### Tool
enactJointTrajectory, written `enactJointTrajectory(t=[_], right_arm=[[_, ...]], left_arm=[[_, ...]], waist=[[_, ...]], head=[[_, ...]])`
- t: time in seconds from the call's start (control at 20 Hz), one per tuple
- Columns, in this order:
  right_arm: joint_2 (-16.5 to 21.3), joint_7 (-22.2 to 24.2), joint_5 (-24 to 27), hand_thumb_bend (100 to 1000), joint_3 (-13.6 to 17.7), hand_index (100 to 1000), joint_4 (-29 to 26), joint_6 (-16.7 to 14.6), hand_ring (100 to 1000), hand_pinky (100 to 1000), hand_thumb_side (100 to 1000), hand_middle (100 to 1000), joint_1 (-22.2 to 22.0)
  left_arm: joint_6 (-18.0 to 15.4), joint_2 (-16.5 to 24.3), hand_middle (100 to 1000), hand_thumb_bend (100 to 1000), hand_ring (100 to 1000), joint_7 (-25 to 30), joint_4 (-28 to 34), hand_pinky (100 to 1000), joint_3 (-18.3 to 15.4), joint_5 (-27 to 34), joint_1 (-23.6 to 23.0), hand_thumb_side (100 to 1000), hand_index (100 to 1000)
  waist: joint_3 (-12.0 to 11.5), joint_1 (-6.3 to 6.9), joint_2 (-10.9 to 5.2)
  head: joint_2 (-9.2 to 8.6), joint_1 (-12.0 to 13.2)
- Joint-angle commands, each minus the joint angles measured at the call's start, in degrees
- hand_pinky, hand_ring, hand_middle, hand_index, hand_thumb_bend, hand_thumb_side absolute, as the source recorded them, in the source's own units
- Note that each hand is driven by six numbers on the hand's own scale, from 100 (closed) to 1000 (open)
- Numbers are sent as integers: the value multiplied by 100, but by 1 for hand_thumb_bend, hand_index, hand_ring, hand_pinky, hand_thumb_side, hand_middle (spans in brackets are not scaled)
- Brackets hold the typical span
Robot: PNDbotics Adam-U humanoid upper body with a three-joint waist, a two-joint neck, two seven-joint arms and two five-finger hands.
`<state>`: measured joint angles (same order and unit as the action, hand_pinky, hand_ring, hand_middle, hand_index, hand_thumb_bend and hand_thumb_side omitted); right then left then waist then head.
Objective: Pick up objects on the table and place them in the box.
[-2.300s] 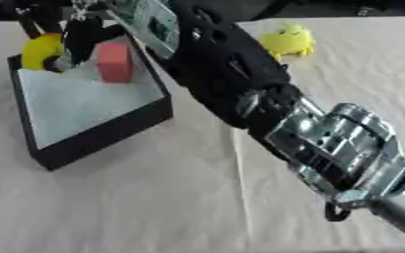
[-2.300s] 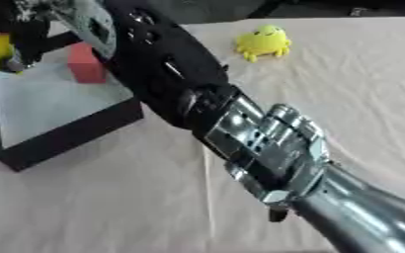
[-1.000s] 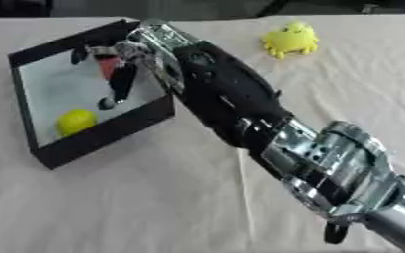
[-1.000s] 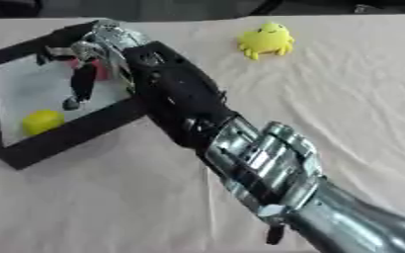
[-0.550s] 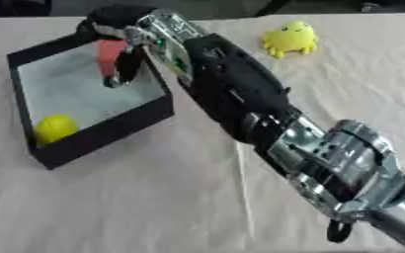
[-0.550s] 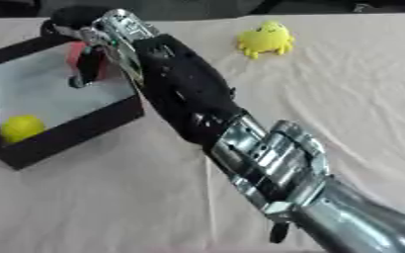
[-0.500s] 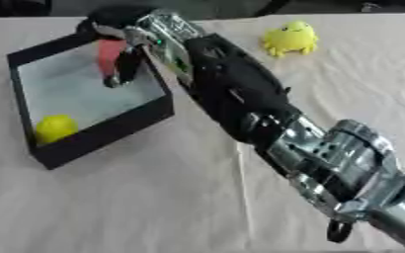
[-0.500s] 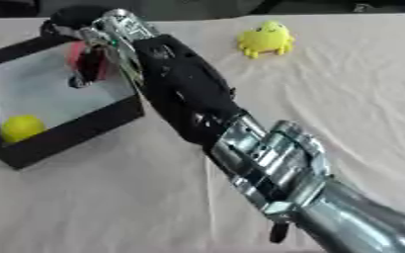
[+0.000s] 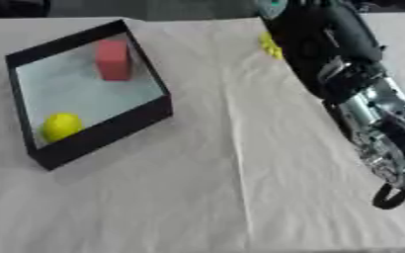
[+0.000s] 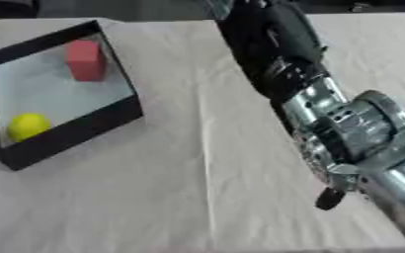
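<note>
- Two things lie in the black box point(image 9: 102, 133) already: a red block point(image 9: 113, 59) toward its 12 o'clock wall and a yellow ball point(image 9: 60, 126) near its 7 o'clock corner, well apart from each other.
- One thing is left out on the table point(image 9: 197, 197): a yellow toy point(image 9: 269, 45), off at 2 o'clock from the box, with only a sliver of it showing past the black forearm point(image 9: 327, 44).
- Where the robot hand on the right arm is I cannot say; the arm runs up out of the top of both views, so whether its fingers are spread or closed is beyond telling. The left robot hand shows nowhere.
- To my eye the step now is going for the yellow toy. Done well, the arm comes down over it from above, the fingers wrap the body rather than nudge it along the cloth, and it is lifted high enough to clear the near wall of the box.
- Compared with half a second ago, the arm has swung away from the box: then its robot hand hung over the red block at the far wall, now the box is uncovered and the forearm hides most of the toy. The block and ball lie where they were in the box.
</note>
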<state>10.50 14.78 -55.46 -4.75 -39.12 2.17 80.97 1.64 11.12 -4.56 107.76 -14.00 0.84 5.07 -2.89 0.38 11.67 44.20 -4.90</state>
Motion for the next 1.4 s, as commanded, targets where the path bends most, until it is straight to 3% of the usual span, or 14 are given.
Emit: enactJointTrajectory(t=[0.05,0.2,0.4,0.75,1.05,1.4], right_arm=[[305,12,-282,374,225,952,39,95,943,938,304,895,119],[391,34,-387,411,387,949,171,191,936,934,355,887,71],[461,-26,-552,477,533,951,394,289,940,936,345,885,-5],[625,696,-681,456,606,961,658,-226,960,957,284,897,-77],[676,1472,-696,402,611,952,708,-579,970,966,100,902,-83],[754,1853,-851,406,638,941,722,-650,973,966,118,904,-62]], left_arm=[[-13,154,773,157,752,-37,80,890,-58,-23,29,878,792],[-16,156,773,157,752,-34,76,890,-47,-25,26,879,792],[-23,157,773,156,752,-34,75,890,-49,-23,24,879,792],[-16,155,773,157,752,-51,71,889,-59,-24,14,881,792],[-11,151,773,157,752,-47,70,889,-64,-33,3,881,792],[-10,144,773,156,751,-47,73,889,-63,-38,22,882,792]], waist=[[22,32,-124],[42,50,-120],[38,70,-118],[63,67,-126],[76,83,-126],[87,86,-84]], head=[[-9,52],[-9,67],[-9,32],[-9,-22],[-32,-62],[-133,-4]])
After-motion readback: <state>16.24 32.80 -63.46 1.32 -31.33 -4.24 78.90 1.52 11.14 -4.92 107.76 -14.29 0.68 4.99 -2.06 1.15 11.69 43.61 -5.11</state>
